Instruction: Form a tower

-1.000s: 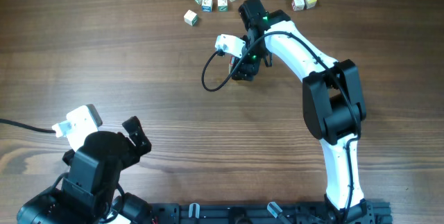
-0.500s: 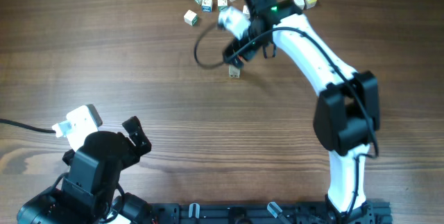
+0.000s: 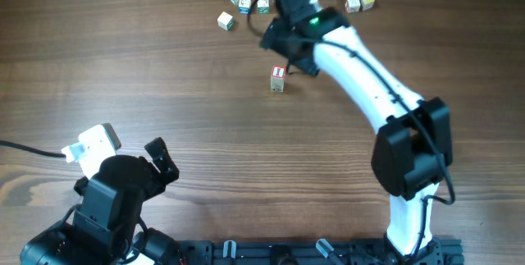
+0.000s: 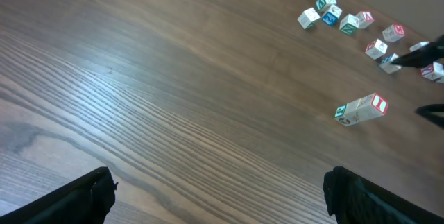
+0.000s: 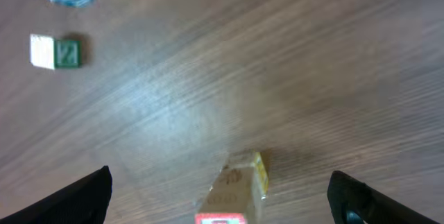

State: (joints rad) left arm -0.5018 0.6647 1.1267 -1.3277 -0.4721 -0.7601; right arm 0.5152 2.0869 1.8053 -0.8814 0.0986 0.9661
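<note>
A short tower (image 3: pixel 278 78) stands at upper centre, with loose cubes (image 3: pixel 244 4) along the top edge unstacked (the right gripper (image 3: pixel 287 52) hangs wide open, empty).

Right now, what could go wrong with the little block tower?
1. The open right end effector hangs close beside the tower; a sideways swing could knock it over.
2. The tower is a thin stack on a one-cube base, so a small nudge or a crooked next cube might topple it.
3. The loose cubes lie crowded together, so grabbing one may bump its neighbours.
</note>
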